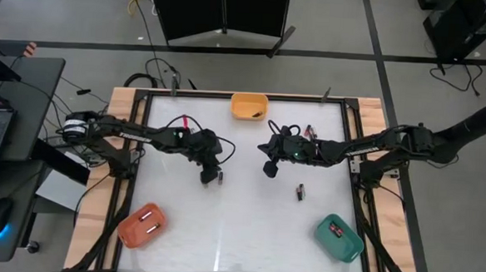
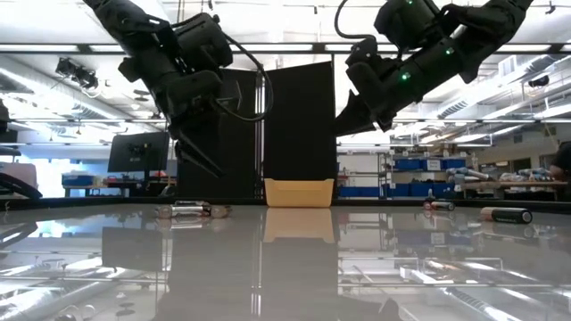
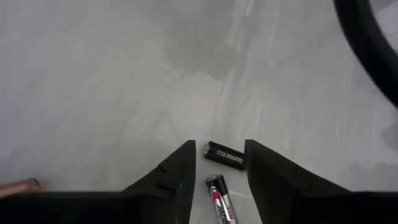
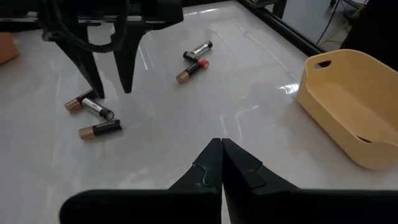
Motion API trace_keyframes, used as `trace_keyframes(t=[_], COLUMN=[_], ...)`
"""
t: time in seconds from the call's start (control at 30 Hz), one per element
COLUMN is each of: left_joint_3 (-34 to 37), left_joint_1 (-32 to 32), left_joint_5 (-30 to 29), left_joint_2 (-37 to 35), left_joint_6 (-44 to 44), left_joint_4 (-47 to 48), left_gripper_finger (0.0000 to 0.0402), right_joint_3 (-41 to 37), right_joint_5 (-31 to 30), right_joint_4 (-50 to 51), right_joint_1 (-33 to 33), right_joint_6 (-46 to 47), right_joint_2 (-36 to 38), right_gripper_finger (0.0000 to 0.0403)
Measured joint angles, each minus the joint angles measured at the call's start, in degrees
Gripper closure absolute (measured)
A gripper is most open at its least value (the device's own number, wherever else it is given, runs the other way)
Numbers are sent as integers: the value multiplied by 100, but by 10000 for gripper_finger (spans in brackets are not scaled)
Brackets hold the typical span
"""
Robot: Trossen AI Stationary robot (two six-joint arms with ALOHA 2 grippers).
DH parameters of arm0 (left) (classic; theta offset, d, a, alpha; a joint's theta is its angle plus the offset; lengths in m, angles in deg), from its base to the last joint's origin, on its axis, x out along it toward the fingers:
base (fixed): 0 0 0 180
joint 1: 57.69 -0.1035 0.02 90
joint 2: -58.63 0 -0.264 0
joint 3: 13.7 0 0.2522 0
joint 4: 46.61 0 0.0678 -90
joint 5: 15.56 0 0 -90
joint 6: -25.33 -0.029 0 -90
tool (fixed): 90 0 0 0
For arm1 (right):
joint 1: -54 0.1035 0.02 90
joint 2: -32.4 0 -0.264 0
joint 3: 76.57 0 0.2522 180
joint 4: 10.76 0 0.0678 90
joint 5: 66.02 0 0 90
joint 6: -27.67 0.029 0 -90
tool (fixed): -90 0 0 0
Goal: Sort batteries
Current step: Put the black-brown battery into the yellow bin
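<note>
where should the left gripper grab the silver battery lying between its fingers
Grip the silver battery across its middle, coming straight down from above. It lies flat on the table between the open left gripper fingers, long axis along the gap, so closing pinches its round sides. A dark battery lies just beyond.

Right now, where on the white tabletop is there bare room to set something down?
The widest bare stretch lies along the near edge, between the orange plastic bin and the green plastic bin. It is crowded mid-table: small cylindrical batteries lie under the left gripper, and more cells lie near the right gripper.
</note>
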Motion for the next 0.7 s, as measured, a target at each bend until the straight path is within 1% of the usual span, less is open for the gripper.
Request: trace_keyframes(t=[0.17,0.43,0.57,0.7], left_joint_3=[-88,-257,-258,-258], left_joint_1=[270,720,861,975], left_joint_5=[-78,-340,-401,-449], left_joint_2=[0,0,0,0], left_joint_6=[-290,-1468,-1506,-1504], left_joint_4=[-67,64,227,274], left_gripper_finger=[252,251,244,216], right_joint_3=[0,0,0,0], right_joint_5=[1,1,0,1], right_joint_4=[19,70,70,70], right_joint_1=[6,13,66,156], right_joint_6=[-10,-13,-13,-13], right_joint_2=[0,2,2,2], right_gripper_finger=[392,387,387,389])
